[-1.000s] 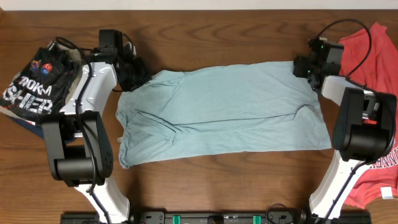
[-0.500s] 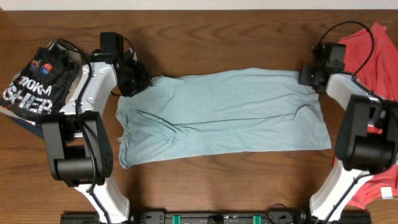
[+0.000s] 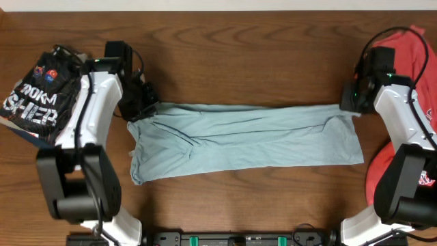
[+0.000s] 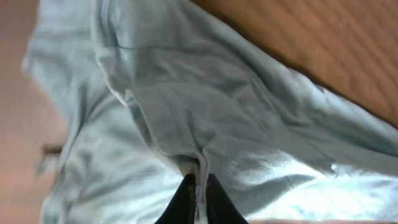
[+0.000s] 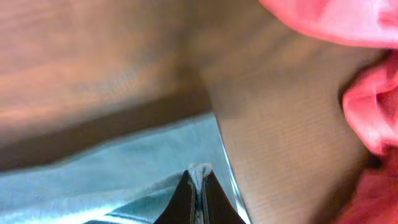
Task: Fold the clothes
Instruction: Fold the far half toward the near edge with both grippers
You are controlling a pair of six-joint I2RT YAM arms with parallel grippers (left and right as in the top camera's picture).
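My left gripper was clamped on a thin pinch of the pale blue-grey T-shirt, with the cloth ridge running up from between the dark tips in the wrist view. From overhead, that gripper sat at the upper left corner of the shirt, just left of the frame's middle. My right gripper was likewise closed on a small fold of the same shirt, at its edge, with bare wood beyond it. From overhead it held the upper right corner.

Between the two, the T-shirt, its top edge held up off the worktop and its lower part lying on it, made a wide band across the centre of the frame. Its top edge ran nearly straight from one gripper to the other, and there were creases toward the left end.

A red T-shirt was bunched at the right edge of the frame, partly under the right arm and close to the gripped corner. A black garment with white lettering lay at the upper left, beside the left arm.
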